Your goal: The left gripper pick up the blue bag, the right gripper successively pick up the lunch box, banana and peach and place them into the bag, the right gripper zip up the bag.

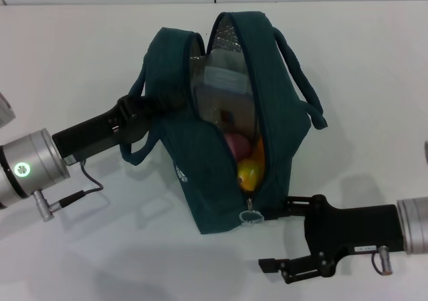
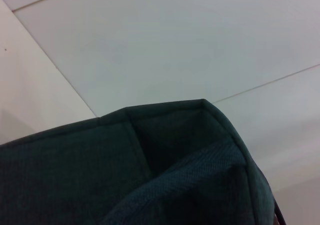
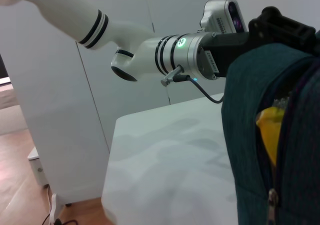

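The blue bag (image 1: 214, 174) stands open in the middle of the table. My left gripper (image 1: 162, 102) is shut on its left rim next to a loop handle and holds it up; the right wrist view shows this gripper (image 3: 280, 25) on top of the bag (image 3: 250, 135). Inside the bag lie the lunch box (image 1: 227, 80) at the far end, the peach (image 1: 234, 142) and the banana (image 1: 251, 167); the banana also shows in the right wrist view (image 3: 267, 130). My right gripper (image 1: 275, 234) is open, just right of the ring zipper pull (image 1: 251, 215), holding nothing.
The white table (image 1: 80, 247) carries only the bag. The bag's second handle (image 1: 304, 80) hangs over its right side. A cable (image 1: 87, 180) loops from my left wrist. The left wrist view shows only bag fabric (image 2: 175, 175), some of the table and the white wall panels.
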Controlling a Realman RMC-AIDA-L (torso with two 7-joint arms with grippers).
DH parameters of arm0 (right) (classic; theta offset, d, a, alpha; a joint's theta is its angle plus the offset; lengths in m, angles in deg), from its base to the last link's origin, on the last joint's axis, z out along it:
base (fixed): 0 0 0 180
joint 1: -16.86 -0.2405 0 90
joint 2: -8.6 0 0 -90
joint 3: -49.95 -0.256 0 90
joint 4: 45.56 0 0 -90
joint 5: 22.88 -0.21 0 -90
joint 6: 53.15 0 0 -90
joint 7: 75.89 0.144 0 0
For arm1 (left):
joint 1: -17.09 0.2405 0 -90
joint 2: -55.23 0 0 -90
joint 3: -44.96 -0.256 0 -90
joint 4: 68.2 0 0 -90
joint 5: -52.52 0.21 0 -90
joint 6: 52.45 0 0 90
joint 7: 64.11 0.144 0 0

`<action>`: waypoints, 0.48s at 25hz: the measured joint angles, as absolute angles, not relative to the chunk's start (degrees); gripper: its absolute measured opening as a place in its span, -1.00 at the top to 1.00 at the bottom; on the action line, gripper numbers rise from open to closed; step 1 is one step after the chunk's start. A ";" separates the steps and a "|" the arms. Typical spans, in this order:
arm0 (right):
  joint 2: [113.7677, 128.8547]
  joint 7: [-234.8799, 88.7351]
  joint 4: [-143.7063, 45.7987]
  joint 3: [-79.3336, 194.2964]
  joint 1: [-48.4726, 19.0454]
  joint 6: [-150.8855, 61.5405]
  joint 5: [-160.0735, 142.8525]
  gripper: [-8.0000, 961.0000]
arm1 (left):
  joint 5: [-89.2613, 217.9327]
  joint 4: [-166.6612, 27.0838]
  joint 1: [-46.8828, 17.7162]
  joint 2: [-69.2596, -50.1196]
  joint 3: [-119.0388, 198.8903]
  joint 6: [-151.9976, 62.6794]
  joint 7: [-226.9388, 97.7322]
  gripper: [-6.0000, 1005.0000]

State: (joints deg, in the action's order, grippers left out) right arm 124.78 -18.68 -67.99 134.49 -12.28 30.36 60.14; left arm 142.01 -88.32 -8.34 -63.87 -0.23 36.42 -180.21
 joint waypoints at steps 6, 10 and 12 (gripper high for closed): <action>124.79 -18.68 -68.42 138.43 -12.69 28.72 55.80 -0.65 | 142.02 -88.58 -8.11 -63.86 -0.23 36.61 -180.31 0.92; 124.79 -18.68 -68.49 138.50 -12.83 28.58 55.44 -0.65 | 142.03 -88.59 -8.13 -63.87 -0.21 36.66 -180.24 0.92; 124.78 -18.67 -68.55 138.51 -12.95 28.57 55.07 -0.64 | 142.03 -88.59 -8.14 -63.86 -0.21 36.67 -180.24 0.92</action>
State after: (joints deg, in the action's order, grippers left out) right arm 124.78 -18.67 -68.55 138.51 -12.95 28.57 55.07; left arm 142.03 -88.59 -8.14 -63.86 -0.21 36.67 -180.24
